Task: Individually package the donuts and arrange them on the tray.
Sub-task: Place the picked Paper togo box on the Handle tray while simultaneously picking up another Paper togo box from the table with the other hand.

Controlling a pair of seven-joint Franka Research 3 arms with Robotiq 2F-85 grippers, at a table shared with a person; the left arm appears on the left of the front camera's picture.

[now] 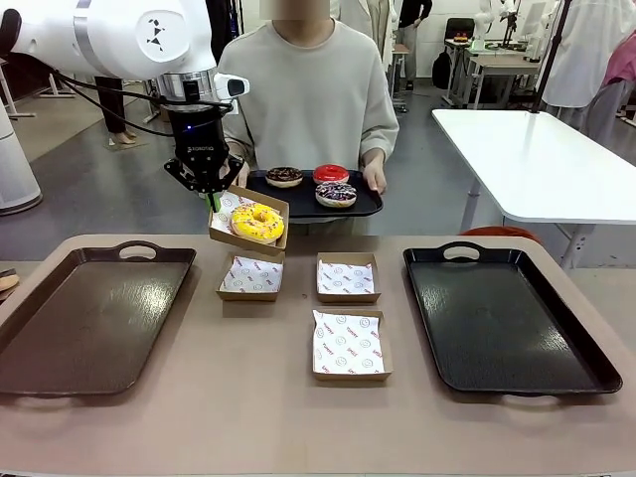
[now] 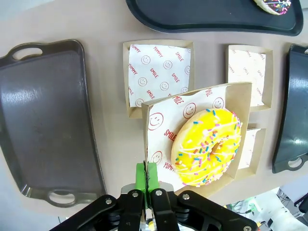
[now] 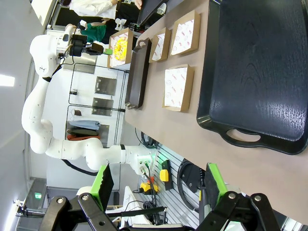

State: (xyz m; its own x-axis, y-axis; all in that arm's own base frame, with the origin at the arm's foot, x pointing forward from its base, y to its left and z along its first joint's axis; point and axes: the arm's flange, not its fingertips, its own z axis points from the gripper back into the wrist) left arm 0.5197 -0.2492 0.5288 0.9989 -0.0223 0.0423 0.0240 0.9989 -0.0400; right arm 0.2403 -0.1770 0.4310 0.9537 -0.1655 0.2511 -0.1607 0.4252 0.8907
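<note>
Above table (image 1: 248, 397), donut (image 1: 257, 221) beside end effector (image 1: 213, 202)

Item 1: yellow donut (image 1: 257, 222). Ring, yellow icing with coloured sprinkles and white drizzle. Lies flat on the printed paper of an open cardboard box (image 1: 246, 243). The box is tilted and pinched at one edge by the left tool (image 1: 212, 202), clear of the table (image 1: 199, 417).

Items 2–4: all whole, lying flat on a black tray (image 1: 298, 204) in a person's hands.
- Brown donut (image 1: 284, 176): at left.
- Red donut (image 1: 331, 174): glossy, at right.
- Purple-chocolate donut (image 1: 336, 194): white sprinkles, just in front of the red one.
</note>
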